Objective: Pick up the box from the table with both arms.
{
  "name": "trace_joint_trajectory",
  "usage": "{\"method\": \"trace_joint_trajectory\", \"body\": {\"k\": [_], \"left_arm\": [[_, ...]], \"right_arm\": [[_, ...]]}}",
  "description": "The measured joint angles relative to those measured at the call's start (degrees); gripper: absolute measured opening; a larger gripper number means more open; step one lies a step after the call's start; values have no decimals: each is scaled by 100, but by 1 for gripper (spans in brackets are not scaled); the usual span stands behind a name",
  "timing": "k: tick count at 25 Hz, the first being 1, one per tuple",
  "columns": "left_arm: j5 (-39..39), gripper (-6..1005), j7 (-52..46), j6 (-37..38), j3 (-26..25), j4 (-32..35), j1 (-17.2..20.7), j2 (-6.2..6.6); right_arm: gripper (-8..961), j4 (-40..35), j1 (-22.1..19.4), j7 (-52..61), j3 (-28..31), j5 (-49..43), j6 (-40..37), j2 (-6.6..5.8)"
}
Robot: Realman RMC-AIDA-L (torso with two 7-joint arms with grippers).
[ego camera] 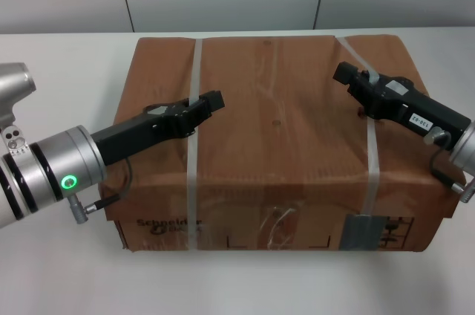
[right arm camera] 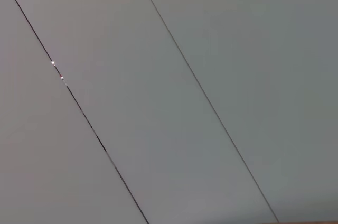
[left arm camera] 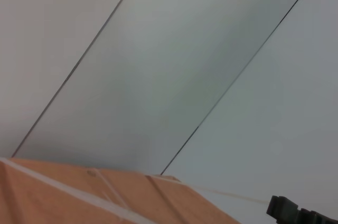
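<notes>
1. the box (ego camera: pixel 278 144) fills the centre of the head view, sitting flat on the table (ego camera: pixel 67 70), whose white top shows along the left edge and the upper band of the frame; the printed side with the grey label (ego camera: pixel 361 232) faces the lower edge.
2. the left gripper (ego camera: pixel 210 102) lies over the box top at left of centre, with the left strap (ego camera: pixel 194 144) between its fingers; the right gripper (ego camera: pixel 343 72) lies over the upper right of the top, with the right strap (ego camera: pixel 369 137) between its fingers. whether either one touches the cardboard i cannot tell.
3. jaws: both pairs are nearly closed, though neither pair shows plainly in the head view, and the wrist views give mostly wall, plus a strip of box in the left one.
4. handling, as a judgement: the box is broad and flat, too wide for any one jaw, so it is held by its two straps, one in each gripper. the top looks dented, so the cardboard probably yields — pressing near the corners or edges, where it is stiffer, seems safer than mid-panel.
5. the straps look smooth and thin; they serve as the hold, but they could slip or cut into the board. weight is unknown; a slow, level lift is wise.
</notes>
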Motion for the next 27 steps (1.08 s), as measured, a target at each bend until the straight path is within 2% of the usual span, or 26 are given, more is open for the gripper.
{"method": "trace_joint_trajectory", "body": {"k": [27], "left_arm": [[0,89,0,1,0,2,0,0]], "right_arm": [[44,-2,15,1,0,6,-24,0]]}}
